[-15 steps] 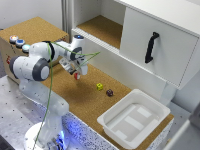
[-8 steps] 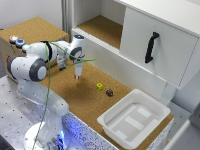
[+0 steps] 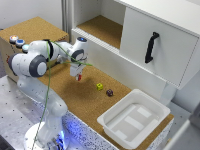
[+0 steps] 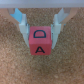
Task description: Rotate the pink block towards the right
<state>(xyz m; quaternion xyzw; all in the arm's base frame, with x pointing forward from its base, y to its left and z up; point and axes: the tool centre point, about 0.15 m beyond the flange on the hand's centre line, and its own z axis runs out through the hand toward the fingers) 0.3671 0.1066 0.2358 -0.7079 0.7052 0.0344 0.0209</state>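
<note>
Hanging over the cork surface [image 3: 70,97] in the exterior view, the gripper [image 3: 78,77] points down w/ the pink block [image 3: 78,77] pinched at its tip, well above the cork; the block doesn't touch it. Off toward the exterior view's right lie the small yellow block [image 3: 100,86] and, just beside that, the dark maroon block [image 3: 109,92], both on the cork & well apart from the gripper. Farther right sits a white tray [image 3: 116,128] at the cork's edge. Behind is a white cabinet [image 3: 160,47] w/ a black handle [image 3: 151,47]; its open shelf shows cork too.

Wrist view: gripper [image 4: 41,27] is clamped on the pink block [image 4: 41,42], one finger [image 4: 22,25] on each side face, touching. Block's near faces show black letters "D" and "A". Cork fills the rest of the pic, blurred.
</note>
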